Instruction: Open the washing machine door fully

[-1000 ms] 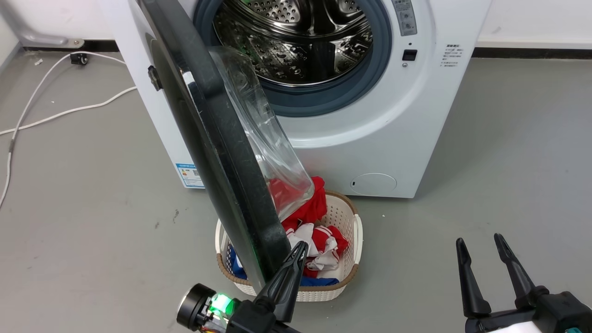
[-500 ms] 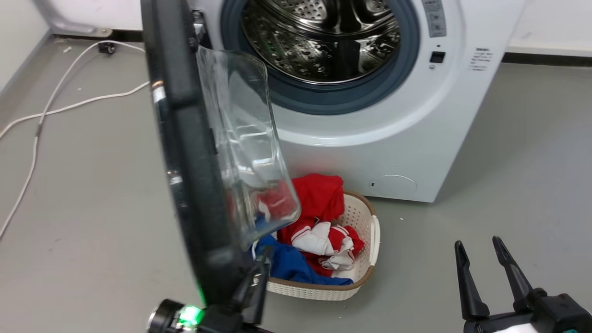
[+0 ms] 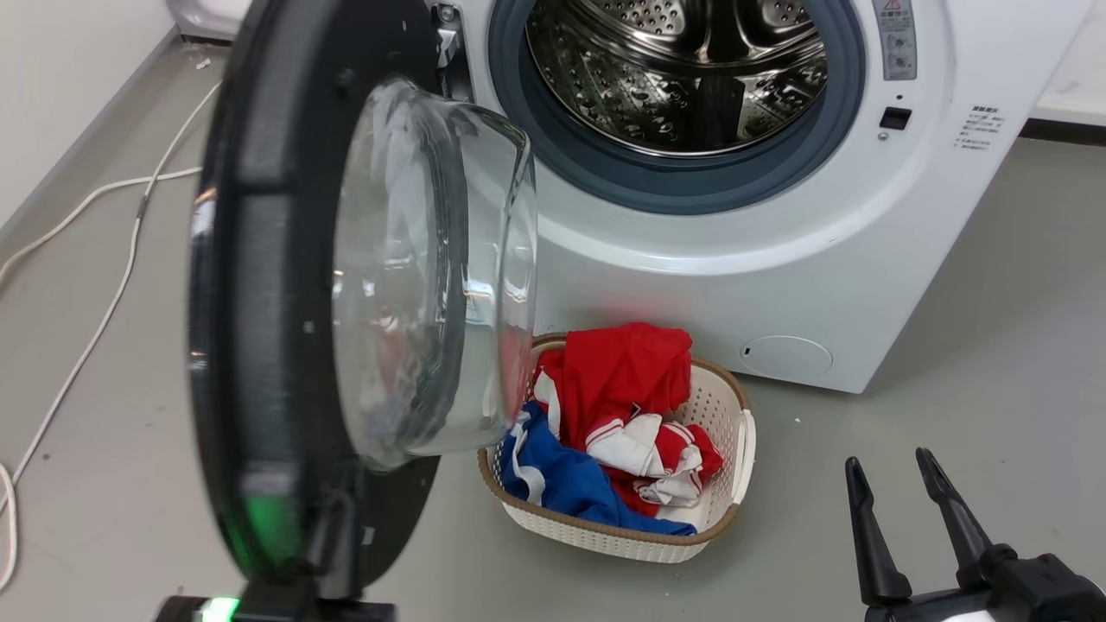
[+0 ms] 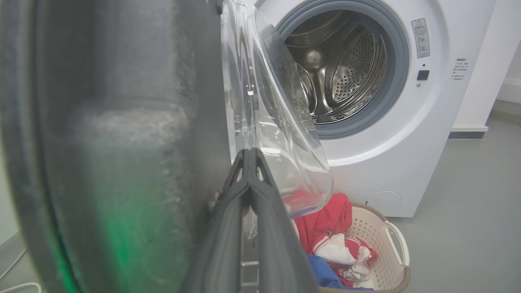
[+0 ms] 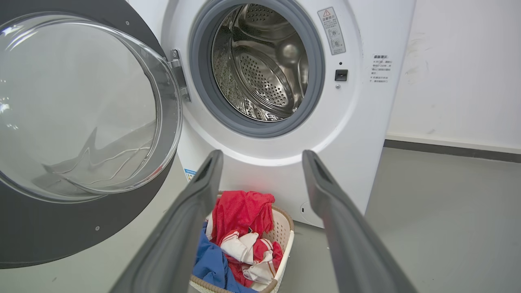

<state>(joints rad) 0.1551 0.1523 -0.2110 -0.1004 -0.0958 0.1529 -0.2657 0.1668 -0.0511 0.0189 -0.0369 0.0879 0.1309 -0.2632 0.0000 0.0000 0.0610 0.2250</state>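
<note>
Down low, our left gripper [image 4: 249,154], fingers closed together, pointing up along the inner face of the washing machine door [image 3: 259,285], our right gripper [image 3: 887,460] well apart, fingers spread.

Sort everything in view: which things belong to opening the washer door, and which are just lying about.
Part of the job: door, standing open; washing machine; left claw, shut, at the door's lower rim.

Just lying about: basket on the floor; clothes in it; white cable; right claw, open, touching nothing.
</note>
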